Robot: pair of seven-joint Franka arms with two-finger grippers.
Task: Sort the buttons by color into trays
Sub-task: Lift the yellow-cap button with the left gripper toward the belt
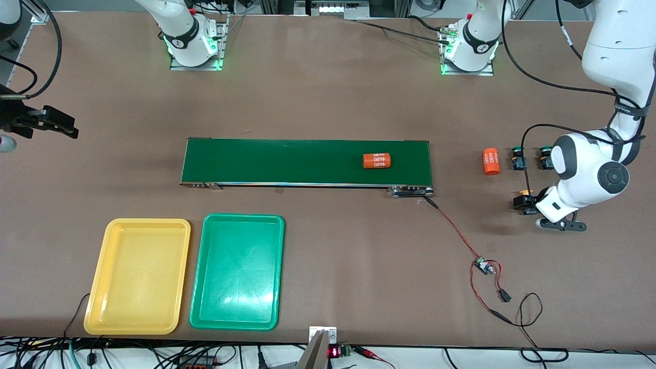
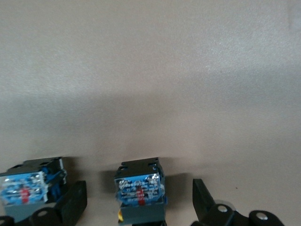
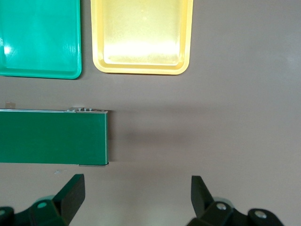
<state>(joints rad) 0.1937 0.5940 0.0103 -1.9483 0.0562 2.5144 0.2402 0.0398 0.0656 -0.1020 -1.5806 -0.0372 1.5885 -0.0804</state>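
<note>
**Left gripper poised over a button, jaws not yet closed**

**Front view.** At the left arm's end of the table:
- Left gripper point(image 1: 561, 224), low over the table.
- Yellow button point(image 1: 525, 201), just beside the left gripper.
- Two green buttons point(image 1: 518, 158), farther from the front camera.
- Orange cylinder point(image 1: 491, 161), beside the green buttons; a second one lies on the belt point(image 1: 307, 161).

At the right arm's end:
- Yellow tray point(image 1: 97, 287) and green tray point(image 1: 197, 287), side by side, near the front camera, both empty.
- Right gripper point(image 1: 48, 122), waiting over the table.

**Left wrist view.**
- Fingers point(image 2: 73, 200) spread wide and released, touching nothing.
- Centre button point(image 2: 139, 186), standing between the jaws with a gap on each side. A sliver of yellow shows at its cap end.
- Side button point(image 2: 28, 188), just outside one finger; I cannot tell its cap colour.

To do this step well, I'd say:
- Keep the jaws centred on the centre button's blocky body.
- Stay low enough to grip the flat sides, not the round cap.
- Close squarely.
- Watch the outer finger, which sits near the side button and could nudge it.

**Right wrist view.**
- Right gripper's fingers point(image 3: 70, 193) splayed wide, holding nothing.
- Below them lie the belt's end and both trays.
</note>
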